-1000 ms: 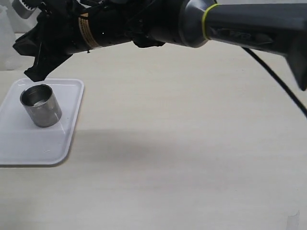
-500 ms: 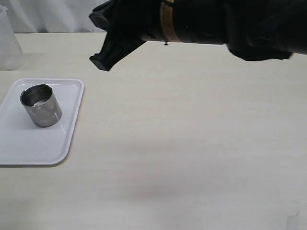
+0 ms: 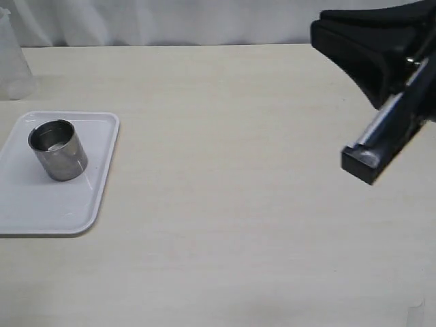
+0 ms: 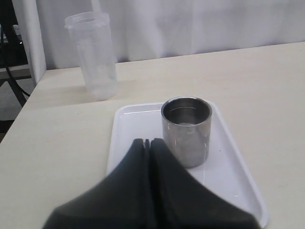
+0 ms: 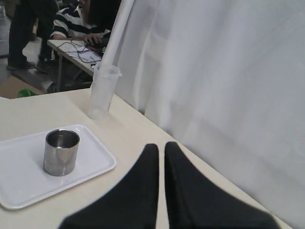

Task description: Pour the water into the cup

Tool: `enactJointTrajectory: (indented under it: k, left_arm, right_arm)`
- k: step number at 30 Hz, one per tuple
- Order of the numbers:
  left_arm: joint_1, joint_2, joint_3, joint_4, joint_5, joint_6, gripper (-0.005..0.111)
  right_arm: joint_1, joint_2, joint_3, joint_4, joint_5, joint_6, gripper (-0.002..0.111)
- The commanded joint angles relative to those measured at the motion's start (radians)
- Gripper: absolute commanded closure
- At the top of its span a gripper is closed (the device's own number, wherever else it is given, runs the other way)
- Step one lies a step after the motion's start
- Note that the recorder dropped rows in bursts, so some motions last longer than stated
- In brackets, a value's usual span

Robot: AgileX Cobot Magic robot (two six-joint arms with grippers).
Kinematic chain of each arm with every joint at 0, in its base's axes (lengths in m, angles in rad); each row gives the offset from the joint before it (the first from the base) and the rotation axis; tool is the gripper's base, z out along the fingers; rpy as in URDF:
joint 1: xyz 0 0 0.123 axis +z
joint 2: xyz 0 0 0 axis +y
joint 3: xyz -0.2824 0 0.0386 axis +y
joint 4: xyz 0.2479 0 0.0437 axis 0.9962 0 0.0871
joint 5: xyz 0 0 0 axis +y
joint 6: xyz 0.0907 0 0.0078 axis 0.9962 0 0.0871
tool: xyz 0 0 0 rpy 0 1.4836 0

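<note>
The steel cup (image 3: 58,150) stands upright on a white tray (image 3: 41,204) at the left; it also shows in the left wrist view (image 4: 186,131) and the right wrist view (image 5: 61,151). A pale shiny patch (image 3: 51,139) lies in its bottom; I cannot tell whether it is water. My left gripper (image 4: 147,141) is shut and empty, its tips well back from the cup and above table height; it is out of the exterior view. My right gripper (image 3: 366,162) hangs in the air at the right, far from the cup, empty, with its jaws almost together (image 5: 161,145).
A tall translucent plastic beaker (image 3: 10,61) stands on the table beyond the tray, also in the left wrist view (image 4: 93,57) and the right wrist view (image 5: 102,90). A white curtain (image 5: 214,71) backs the table. A person sits at a desk (image 5: 78,28) beyond.
My right arm has swung back from above the tray at the left, across the table, to the right side. The cup, tray and beaker have not moved.
</note>
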Motion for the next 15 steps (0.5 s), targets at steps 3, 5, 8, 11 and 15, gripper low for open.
enactJointTrajectory:
  k: [3, 5, 8, 11, 15]
  left_arm:
    - [0.001, -0.002, 0.003, -0.001, -0.011, -0.007, 0.107]
    - [0.001, -0.002, 0.003, -0.001, -0.014, -0.007, 0.107]
    - [0.001, -0.002, 0.003, -0.001, -0.014, -0.007, 0.107]
    - [0.001, -0.002, 0.003, -0.001, -0.014, -0.007, 0.107]
    - [0.001, -0.002, 0.003, -0.001, -0.014, -0.007, 0.107]
  right_arm:
    - [0.000, -0.160, 0.056, -0.001, 0.004, 0.008, 0.104]
    - [0.000, -0.209, 0.060, -0.001, 0.004, 0.008, 0.104]
    - [0.000, -0.252, 0.060, -0.001, 0.004, 0.008, 0.104]
    - [0.000, -0.286, 0.060, -0.001, 0.004, 0.008, 0.104]
    - [0.000, -0.323, 0.060, -0.001, 0.004, 0.008, 0.104]
